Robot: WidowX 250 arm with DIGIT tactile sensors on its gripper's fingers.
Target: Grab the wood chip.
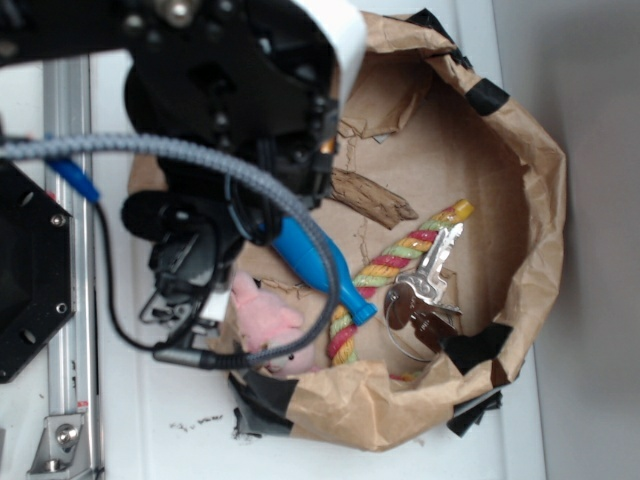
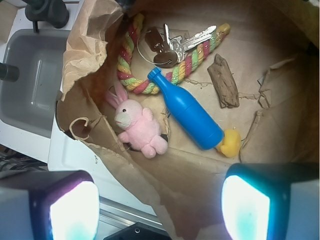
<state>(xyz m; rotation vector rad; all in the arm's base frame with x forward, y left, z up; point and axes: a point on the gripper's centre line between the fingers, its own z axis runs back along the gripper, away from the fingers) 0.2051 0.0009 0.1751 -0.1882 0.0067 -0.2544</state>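
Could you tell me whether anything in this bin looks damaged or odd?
Yes: the brown paper lining is torn, with ragged flaps curling up right of the dark-brown wood chip. The toys and keys look intact.

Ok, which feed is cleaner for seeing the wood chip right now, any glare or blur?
Wrist view: wood chip sharp, evenly lit; the claw pads glow blown-out and blurred at the bottom. Exterior view: softer, the arm blocks much of the bag, chip still visible.

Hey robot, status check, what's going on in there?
Gripper open, empty, hovering above bag. Wood chip lying free on paper. Blue bottle beside it, not touching.
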